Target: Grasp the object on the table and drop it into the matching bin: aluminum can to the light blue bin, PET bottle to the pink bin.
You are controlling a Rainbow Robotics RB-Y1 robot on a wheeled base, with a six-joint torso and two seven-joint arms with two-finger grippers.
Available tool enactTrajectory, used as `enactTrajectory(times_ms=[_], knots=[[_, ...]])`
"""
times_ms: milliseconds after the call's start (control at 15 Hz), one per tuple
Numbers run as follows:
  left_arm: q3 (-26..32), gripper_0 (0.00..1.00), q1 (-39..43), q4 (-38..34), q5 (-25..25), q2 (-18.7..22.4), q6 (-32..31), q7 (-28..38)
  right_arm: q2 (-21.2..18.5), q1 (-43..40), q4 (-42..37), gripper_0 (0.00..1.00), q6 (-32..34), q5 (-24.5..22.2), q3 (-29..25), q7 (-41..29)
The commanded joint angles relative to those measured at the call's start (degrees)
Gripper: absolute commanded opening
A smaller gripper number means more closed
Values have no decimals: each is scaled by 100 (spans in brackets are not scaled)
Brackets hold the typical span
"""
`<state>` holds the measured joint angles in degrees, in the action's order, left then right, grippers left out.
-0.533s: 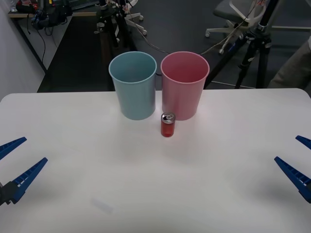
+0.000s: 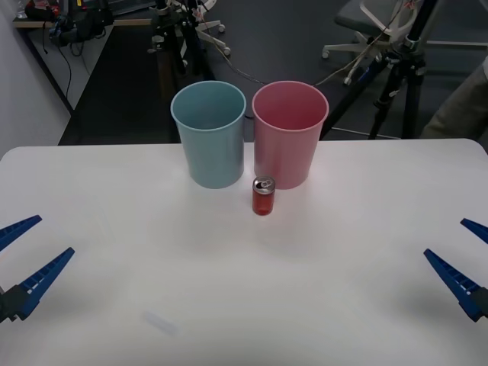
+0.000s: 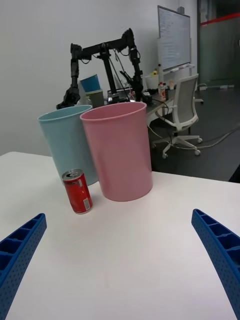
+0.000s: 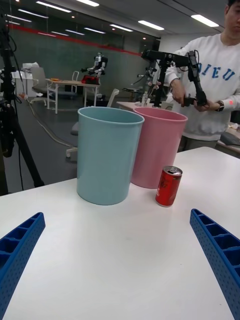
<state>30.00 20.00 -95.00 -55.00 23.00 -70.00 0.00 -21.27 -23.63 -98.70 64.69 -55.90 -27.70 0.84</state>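
Note:
A small red aluminum can [image 2: 264, 196] with a silver top stands upright on the white table [image 2: 244, 290], just in front of the gap between the two bins and nearer the pink bin [image 2: 289, 133]. The light blue bin [image 2: 209, 133] stands to its left. My left gripper [image 2: 23, 259] is open at the table's left edge, far from the can. My right gripper [image 2: 467, 259] is open at the right edge, also far off. The right wrist view shows the can [image 3: 77, 191], the pink bin [image 3: 118, 150] and the blue bin [image 3: 65, 142]. From the left wrist I see the can [image 4: 168, 186] and both bins [image 4: 108, 154] [image 4: 159, 145].
Both bins stand at the table's far edge. Beyond it are tripods [image 2: 396, 69], an office chair [image 2: 370, 27] and cables on a dark floor. White tabletop stretches wide between my grippers and the can.
My right gripper has shifted slightly inward to the left. The can, the bins and the left gripper stay where they were.

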Motion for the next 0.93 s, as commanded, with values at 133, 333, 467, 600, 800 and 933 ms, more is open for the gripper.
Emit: enactTrajectory(times_ms=[133,333,467,600,800,933], knots=[[0,100,0,0,0,0,0,0,114,-283,0,100,-158,9,300,206],[0,100,0,0,0,0,0,0,360,-415,0,100,-211,9,511,443],[0,100,0,0,0,0,0,0,554,-467,0,100,-360,9,678,1076],[0,100,0,0,0,0,0,0,633,-494,0,100,-527,9,907,1489],[0,100,0,0,0,0,0,0,782,-520,0,100,-800,36,1329,2078],[0,100,0,0,0,0,0,0,817,-520,0,100,-1081,71,1680,2351]])
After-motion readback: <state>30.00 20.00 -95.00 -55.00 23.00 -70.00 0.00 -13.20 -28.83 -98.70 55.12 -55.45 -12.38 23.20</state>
